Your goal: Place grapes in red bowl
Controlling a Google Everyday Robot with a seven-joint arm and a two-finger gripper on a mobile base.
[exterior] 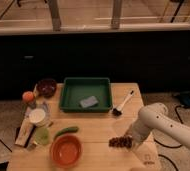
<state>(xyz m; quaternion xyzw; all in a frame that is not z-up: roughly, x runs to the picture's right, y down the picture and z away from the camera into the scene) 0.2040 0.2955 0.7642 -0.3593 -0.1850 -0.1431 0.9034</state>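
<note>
We see the gripper [129, 137] at the grapes [119, 143], right of the red bowl [53, 149], but cannot tell whether it grips them.

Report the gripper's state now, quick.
Gripper: down at the right end of the grapes; whether it is open, shut or holding them cannot be told.

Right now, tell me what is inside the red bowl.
Nothing shows inside the red bowl; its floor is bare and uncovered. The grapes lie outside it, on the table to its right, with the pincer at their right end, which hides that end.
</note>
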